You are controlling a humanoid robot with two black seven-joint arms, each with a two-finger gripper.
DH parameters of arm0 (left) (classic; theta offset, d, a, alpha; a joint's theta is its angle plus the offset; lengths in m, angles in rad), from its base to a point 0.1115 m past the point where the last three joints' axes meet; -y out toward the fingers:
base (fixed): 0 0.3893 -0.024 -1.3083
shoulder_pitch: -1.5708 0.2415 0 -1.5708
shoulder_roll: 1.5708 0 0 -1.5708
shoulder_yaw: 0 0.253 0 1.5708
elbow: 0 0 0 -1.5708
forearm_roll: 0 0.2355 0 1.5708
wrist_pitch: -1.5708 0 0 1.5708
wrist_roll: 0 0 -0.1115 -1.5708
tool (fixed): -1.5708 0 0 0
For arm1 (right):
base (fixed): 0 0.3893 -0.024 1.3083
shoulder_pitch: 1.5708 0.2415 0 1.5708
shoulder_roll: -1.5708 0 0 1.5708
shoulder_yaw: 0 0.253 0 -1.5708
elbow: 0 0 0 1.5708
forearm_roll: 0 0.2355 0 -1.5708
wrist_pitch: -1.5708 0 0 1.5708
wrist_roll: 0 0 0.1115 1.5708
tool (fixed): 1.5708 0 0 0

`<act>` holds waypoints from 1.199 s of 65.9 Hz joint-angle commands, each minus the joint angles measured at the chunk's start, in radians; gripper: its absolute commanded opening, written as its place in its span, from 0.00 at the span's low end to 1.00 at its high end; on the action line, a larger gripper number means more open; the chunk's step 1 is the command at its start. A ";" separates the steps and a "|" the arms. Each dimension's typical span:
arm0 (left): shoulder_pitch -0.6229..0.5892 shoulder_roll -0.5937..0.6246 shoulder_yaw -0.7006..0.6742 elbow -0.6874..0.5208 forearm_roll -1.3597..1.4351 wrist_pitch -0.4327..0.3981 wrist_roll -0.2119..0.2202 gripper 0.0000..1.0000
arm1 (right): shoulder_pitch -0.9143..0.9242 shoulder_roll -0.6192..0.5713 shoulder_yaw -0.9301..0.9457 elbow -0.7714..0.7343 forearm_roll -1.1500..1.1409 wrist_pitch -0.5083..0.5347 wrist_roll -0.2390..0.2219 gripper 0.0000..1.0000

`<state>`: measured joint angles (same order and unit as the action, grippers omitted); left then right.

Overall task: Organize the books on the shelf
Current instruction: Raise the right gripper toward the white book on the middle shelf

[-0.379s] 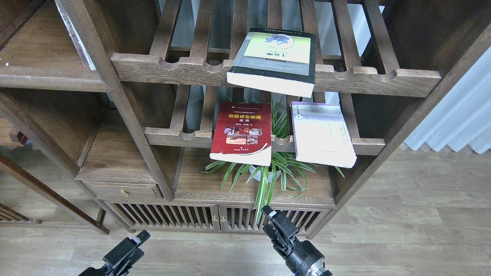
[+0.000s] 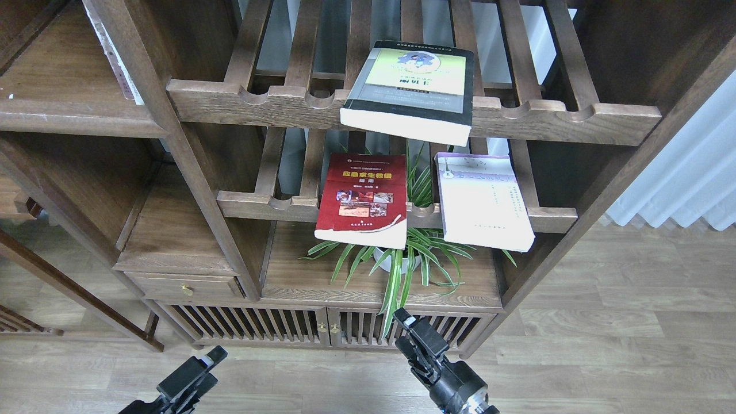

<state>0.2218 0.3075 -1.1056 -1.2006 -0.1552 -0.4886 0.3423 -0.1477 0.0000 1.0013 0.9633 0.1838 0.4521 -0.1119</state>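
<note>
a thick yellow-green-and-grey paperback with a black border (image 2: 411, 86) lies flat on the upper slatted wooden rack with a scalloped front rail (image 2: 276, 103) at top centre, its pale page edge hanging over the rail. below it, on the lower slatted rack (image 2: 259, 204) in the middle of the frame, a red paperback with a yellow title and small photos (image 2: 361, 198) lies to the left and a pale lavender-white paperback (image 2: 483, 201) to the right, well apart, both overhanging the front rail. their cover print is too small to read.

between and under those two books a green spider plant in a white pot (image 2: 402, 259) stands on the solid flat dark-brown wooden board with a rounded front edge (image 2: 299, 282); the books hide most of the pot and the upper leaves.

at upper left, white book spines (image 2: 118, 63) lean behind a post, mostly hidden and cut off by the frame.

the left black gripper (image 2: 214, 357) shows at lower left, dark and partly cut off; i cannot tell whether it is released or clenched. the right black gripper (image 2: 402, 319) sits at bottom centre before the slatted cabinet doors (image 2: 259, 328), seen lengthwise; its state cannot be told either. neither touches a book.
</note>
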 commanded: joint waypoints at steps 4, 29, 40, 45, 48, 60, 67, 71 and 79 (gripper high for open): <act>-0.001 0.007 -0.003 0.001 0.000 0.000 -0.002 1.00 | 0.039 0.000 -0.012 -0.069 -0.001 0.037 -0.002 1.00; -0.001 0.009 -0.003 0.003 0.000 0.000 -0.003 1.00 | 0.016 0.000 -0.013 -0.106 0.002 0.037 -0.002 1.00; -0.002 0.010 -0.007 0.003 0.000 0.000 -0.005 1.00 | 0.026 0.000 -0.007 -0.104 0.002 0.037 0.000 1.00; -0.006 0.010 -0.010 0.004 0.000 0.000 -0.005 1.00 | 0.028 0.000 0.005 -0.090 0.005 0.037 0.005 1.00; -0.006 0.012 -0.022 0.004 0.000 0.000 -0.005 1.00 | 0.031 0.000 0.014 -0.078 0.016 0.037 0.026 1.00; -0.006 0.012 -0.043 0.004 0.000 0.000 -0.005 1.00 | 0.053 0.000 0.020 -0.035 0.045 0.037 0.132 1.00; -0.004 0.016 -0.051 0.006 0.000 0.000 -0.005 1.00 | 0.040 0.000 0.011 0.043 0.054 0.037 0.163 1.00; -0.006 0.018 -0.062 0.019 0.000 0.000 -0.005 1.00 | 0.033 0.000 0.005 0.089 0.054 0.037 0.163 1.00; -0.006 0.019 -0.065 0.024 0.000 0.000 -0.003 1.00 | 0.023 0.000 0.006 0.158 0.054 0.037 0.163 1.00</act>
<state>0.2165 0.3242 -1.1671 -1.1814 -0.1549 -0.4887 0.3381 -0.1154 0.0000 1.0076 1.0597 0.2376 0.4889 0.0499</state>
